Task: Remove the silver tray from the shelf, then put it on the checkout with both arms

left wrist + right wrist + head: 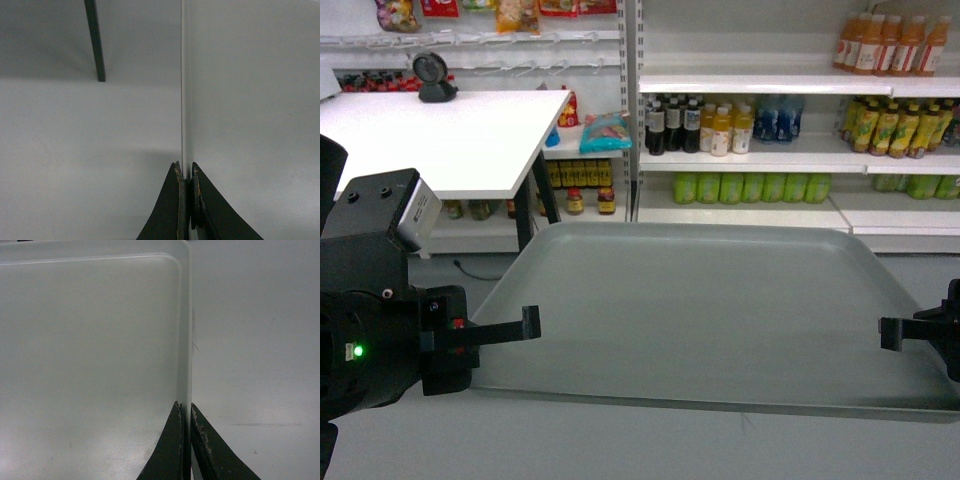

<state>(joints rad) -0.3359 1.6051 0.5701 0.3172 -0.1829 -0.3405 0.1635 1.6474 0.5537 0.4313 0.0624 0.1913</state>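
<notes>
Left gripper (185, 175) is pinching the left rim of the silver tray (720, 310), jaws closed tight on the thin edge with only a sliver of metal showing between them. Right gripper (184, 412) is doing the same on the right rim, clamped near the middle. In the head view the left gripper (525, 322) and right gripper (892, 333) are sitting at opposite short ends, roughly level with each other.

The tray is hanging between the two arms, held flat, in front of the robot and low, well off the shelf (760, 160) with the bottles on the far side. It is not yet on the checkout (450, 130), which is lying far left, with the black scanner (433, 77) at its far edge.

Handling guess: tray is looking stiff, thin and light for its size, no sag visible between the grips. The surface is smooth and matte, and the rim is low, so the pinch hold is shallow and probably slippery; uneven arm motion could twist it out of one jaw. Best hold is what it has now, mid-edge on both short sides, kept level. Nothing is riding on the tray.
</notes>
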